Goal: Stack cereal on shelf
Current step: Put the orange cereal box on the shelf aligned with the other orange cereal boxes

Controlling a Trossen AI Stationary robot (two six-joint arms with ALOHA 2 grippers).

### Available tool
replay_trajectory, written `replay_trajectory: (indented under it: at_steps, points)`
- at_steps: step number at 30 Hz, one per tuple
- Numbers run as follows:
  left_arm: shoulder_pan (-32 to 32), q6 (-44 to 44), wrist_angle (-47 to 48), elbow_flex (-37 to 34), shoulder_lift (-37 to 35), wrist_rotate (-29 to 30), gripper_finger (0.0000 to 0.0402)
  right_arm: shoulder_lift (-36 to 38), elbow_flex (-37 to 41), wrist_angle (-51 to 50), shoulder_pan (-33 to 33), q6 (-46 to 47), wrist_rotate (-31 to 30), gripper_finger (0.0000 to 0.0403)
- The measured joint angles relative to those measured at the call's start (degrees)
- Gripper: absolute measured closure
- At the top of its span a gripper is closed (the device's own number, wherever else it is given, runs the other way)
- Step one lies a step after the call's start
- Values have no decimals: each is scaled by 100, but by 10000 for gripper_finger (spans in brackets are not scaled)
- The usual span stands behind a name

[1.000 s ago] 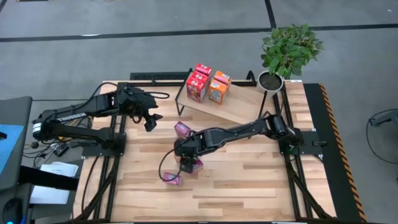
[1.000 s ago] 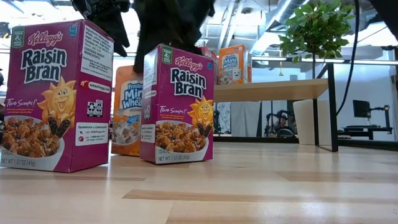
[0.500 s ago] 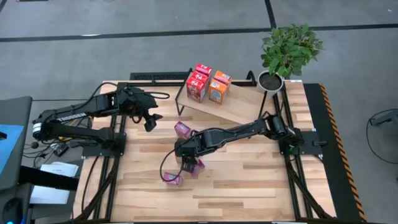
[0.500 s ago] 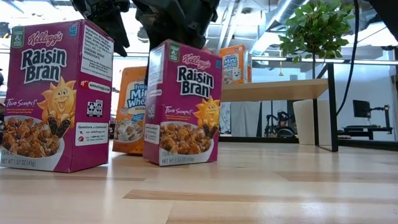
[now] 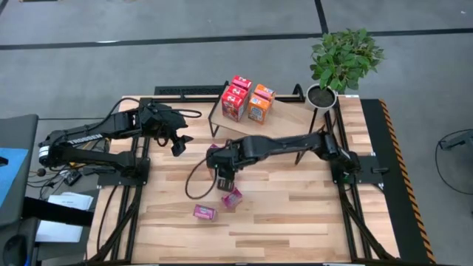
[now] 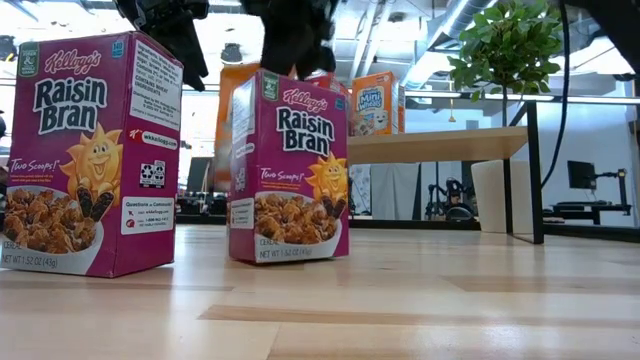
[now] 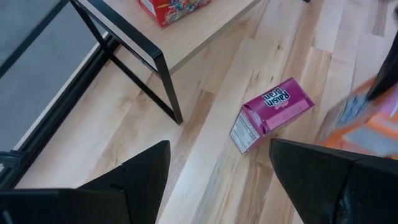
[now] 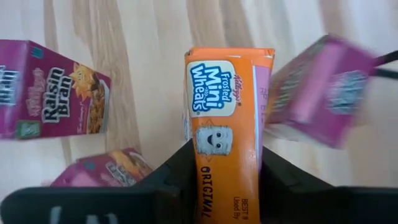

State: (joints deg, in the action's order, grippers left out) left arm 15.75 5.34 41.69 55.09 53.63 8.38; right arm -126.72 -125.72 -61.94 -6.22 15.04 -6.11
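Above mid-table I have the right gripper (image 8: 227, 163) clamped on an orange cereal box (image 8: 226, 118), its long axis running out along the fingers. The shelf (image 5: 284, 127) lies just beyond. The left gripper (image 5: 177, 142) waits, jaws wide.

Wooden table (image 5: 295, 214) with magenta cereal boxes (image 5: 205, 212); shelf (image 5: 284, 127) bearing red and orange boxes (image 5: 247, 99).

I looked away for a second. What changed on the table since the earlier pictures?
The right gripper closed on the orange Mini Wheats box, lifted it off the table, and moved toward the shelf. The two upright Raisin Bran boxes stayed put, as did the left gripper and the boxes on the shelf.
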Motion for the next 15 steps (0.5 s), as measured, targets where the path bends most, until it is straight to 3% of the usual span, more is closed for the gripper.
replay_trajectory:
  at_steps: [5, 8, 15]
  points:
    - [2, 2, 2, 0, 0, 0, 136, 3, -928, -1016, 196, -343, 0, 262]
    - [1, 29, 1, 0, 0, 0, 136, 414, -765, -1189, 315, -398, -20, 269]
    - [2, 144, -3, 0, 0, -2, 136, 1221, -771, -1687, 609, -401, -679, 269]
